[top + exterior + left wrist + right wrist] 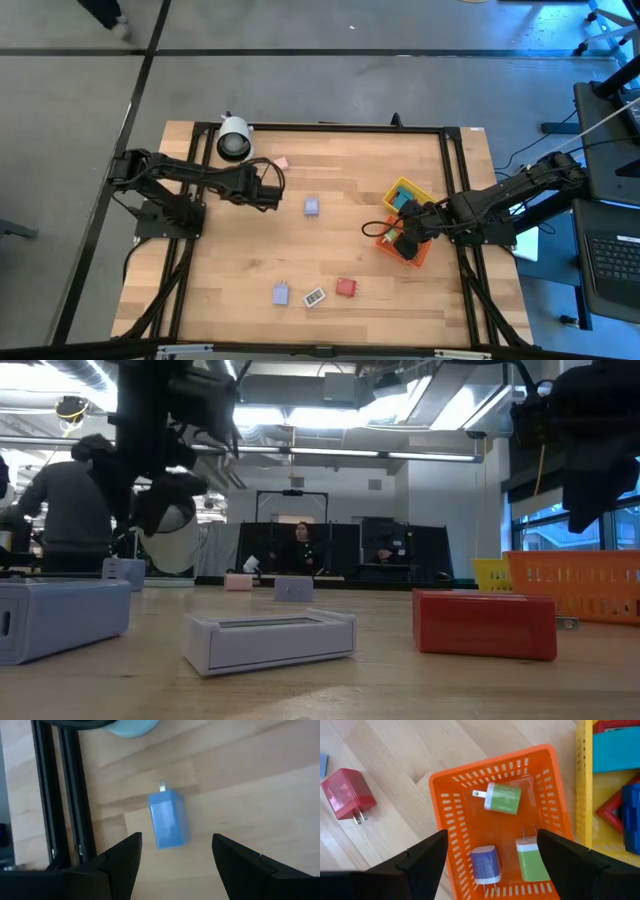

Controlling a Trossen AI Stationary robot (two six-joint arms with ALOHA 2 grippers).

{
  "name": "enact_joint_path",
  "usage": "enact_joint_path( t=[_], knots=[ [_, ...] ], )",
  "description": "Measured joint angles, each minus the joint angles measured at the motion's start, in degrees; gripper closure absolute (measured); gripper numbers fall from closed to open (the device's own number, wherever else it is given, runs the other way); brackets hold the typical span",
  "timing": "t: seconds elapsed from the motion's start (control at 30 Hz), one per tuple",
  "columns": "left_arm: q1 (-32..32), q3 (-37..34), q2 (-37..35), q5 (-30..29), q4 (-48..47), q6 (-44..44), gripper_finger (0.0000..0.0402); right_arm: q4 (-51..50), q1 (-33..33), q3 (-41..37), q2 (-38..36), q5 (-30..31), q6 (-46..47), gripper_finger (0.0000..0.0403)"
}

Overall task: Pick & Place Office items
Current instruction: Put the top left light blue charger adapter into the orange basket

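Observation:
My left gripper [176, 837] is open and hovers over a small blue plug block [168, 818] that lies flat on the wood, one finger to each side and clear of it. The high view hides that block under the left gripper [269, 188]; the low view shows the blue block [122, 572] below the arm. My right gripper [492, 837] is open and empty above the orange bin [440, 785], which holds two green plug blocks [503, 798] and a lavender one [485, 864]. Loose on the table lie a pink piece [280, 162], lavender blocks [311, 207] [281, 293], a white piece [314, 297] and a red block [346, 287].
A white cylinder with a dark face [234, 138] stands at the far left corner, close to my left gripper. A yellow bin [406, 190] with coloured pieces sits beside the orange bin [385, 243]. Black frame rails [70, 795] edge the table. People [70, 500] are in the room behind.

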Motion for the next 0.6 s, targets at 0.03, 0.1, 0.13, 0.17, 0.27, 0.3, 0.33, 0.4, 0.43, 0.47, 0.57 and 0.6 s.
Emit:
enact_joint_path(
  t=[0.03,0.1,0.13,0.17,0.27,0.3,0.33,0.4,0.43,0.47,0.57,0.6],
  knots=[
    [0.27,-0.52,0.02,0.38,0.27,0.97,0.0164,0.1,-0.01,0.0,0.0,0.09,0.01,0.0096],
    [0.87,-1.59,0.02,1.65,0.39,1.92,0.0164,0.49,0.01,0.0,0.0,0.45,0.05,0.0096],
    [1.22,-2.33,0.02,2.36,0.54,1.88,0.0164,0.68,0.0,0.0,0.0,0.46,0.05,0.0096],
    [1.51,-3.11,0.02,2.88,0.65,1.89,0.0164,0.97,0.01,0.0,0.0,0.47,0.05,0.0096],
    [2.51,-5.44,0.02,4.92,2.02,1.89,0.0164,1.92,0.02,0.0,0.0,0.49,0.05,0.0096],
    [2.83,-6.24,0.02,5.72,3.13,1.88,0.0164,2.16,-0.01,0.0,0.0,0.49,0.05,0.0096],
    [3.1,-7.11,0.02,6.48,4.91,1.91,0.0164,2.39,0.01,0.0,0.0,0.49,0.05,0.0096],
    [3.44,-8.9,0.02,8.13,9.32,2.65,0.0164,2.49,0.01,0.0,0.0,0.49,0.06,0.0096],
    [3.56,-9.69,0.02,8.71,11.43,3.24,0.0164,2.54,-0.01,0.0,0.0,0.49,0.11,0.0096],
    [3.7,-10.42,0.02,9.06,13.0,3.38,0.0164,2.56,-0.01,0.0,0.0,0.49,0.18,0.0096],
    [4.29,-12.56,0.02,8.95,15.76,2.11,0.0164,2.57,0.0,0.0,0.0,0.47,0.18,0.0096],
    [4.57,-12.98,0.02,8.86,15.67,1.5,0.0164,2.58,-0.01,0.0,0.0,0.48,0.18,0.0096]
  ],
)
